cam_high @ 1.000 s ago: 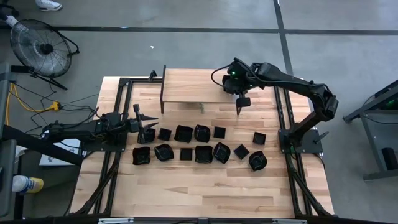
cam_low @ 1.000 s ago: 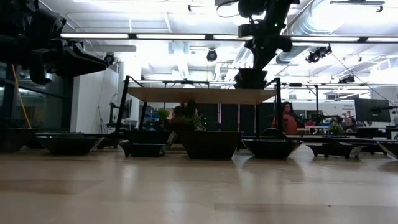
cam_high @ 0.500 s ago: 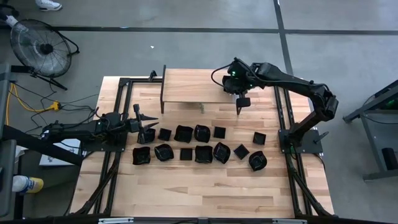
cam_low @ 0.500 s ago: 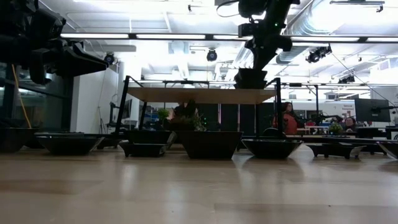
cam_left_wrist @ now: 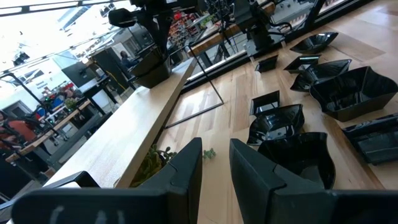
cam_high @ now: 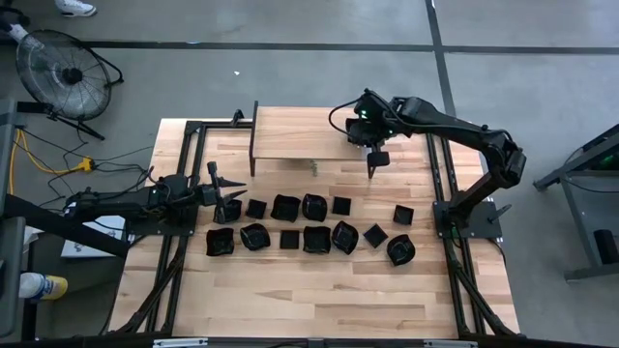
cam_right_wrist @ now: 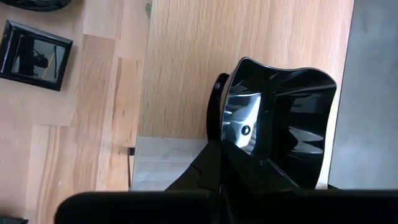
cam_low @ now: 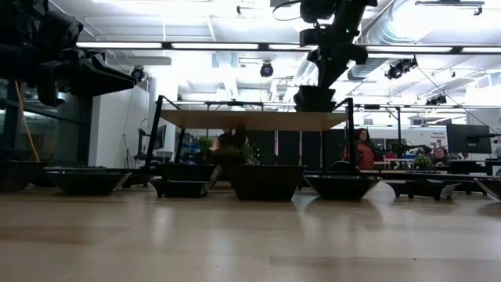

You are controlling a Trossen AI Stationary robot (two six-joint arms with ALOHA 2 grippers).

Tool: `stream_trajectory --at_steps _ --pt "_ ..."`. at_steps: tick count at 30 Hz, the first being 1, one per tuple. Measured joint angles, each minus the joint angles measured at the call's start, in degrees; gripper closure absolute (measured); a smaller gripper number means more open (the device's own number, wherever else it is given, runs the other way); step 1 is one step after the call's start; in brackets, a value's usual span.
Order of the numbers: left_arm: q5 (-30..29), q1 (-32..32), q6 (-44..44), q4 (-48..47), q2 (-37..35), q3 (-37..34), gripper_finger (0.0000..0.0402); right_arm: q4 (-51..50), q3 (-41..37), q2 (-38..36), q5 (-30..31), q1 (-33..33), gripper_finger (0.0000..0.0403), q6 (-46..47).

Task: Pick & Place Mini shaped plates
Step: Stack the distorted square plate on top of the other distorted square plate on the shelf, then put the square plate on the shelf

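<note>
**Two arms over a table of small black plates**

At the far left of the wooden table [cam_high: 319, 300], the left arm lies low and reaches inward. The left gripper [cam_high: 224, 195] has its fingers [cam_left_wrist: 186, 171] parted by a narrow gap with nothing between them, just beside the leftmost plate [cam_high: 227, 210].

Across the middle of the table, the mini shaped plates [cam_high: 316, 239] sit in two loose rows, square, rounded and angular, close together but mostly apart. From table height they show as a line of dark rims [cam_low: 264, 180].

Behind them stands a raised wooden shelf [cam_high: 300, 132] on thin black legs. Over the right end of the shelf, the right gripper [cam_high: 373, 159] is pinched onto the rim of one glossy black plate [cam_right_wrist: 280, 124], holding it above the shelf top.

In the room beyond, a person in red [cam_low: 363, 149] is visible.
</note>
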Motion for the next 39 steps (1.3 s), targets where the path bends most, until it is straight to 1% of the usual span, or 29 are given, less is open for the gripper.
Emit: stream_trajectory --at_steps 3,11,15,23,30,39 --pt "-0.02 0.01 0.0 0.02 0.0 0.0 0.0323 0.0 0.0 0.0 0.09 0.0 0.0391 0.13" --pt "-0.02 0.02 0.0 0.0 0.02 0.02 0.0323 0.08 0.0 0.0 0.82 0.0 0.0346 0.17" --pt "-0.02 0.01 0.0 0.02 0.01 0.01 0.0323 0.22 0.0 0.0 0.8 0.0 0.0333 0.17" --pt "-0.01 0.01 0.0 0.0 0.0 0.01 0.0323 0.22 0.02 0.0 1.07 0.17 0.0329 1.12" --pt "0.0 0.01 0.0 0.01 0.0 0.0 0.0323 0.35 0.11 -0.02 6.07 1.55 0.0329 4.85" --pt "0.0 0.02 0.0 0.02 0.01 0.0 0.0323 0.24 0.11 -0.04 5.8 4.09 0.0329 4.92"
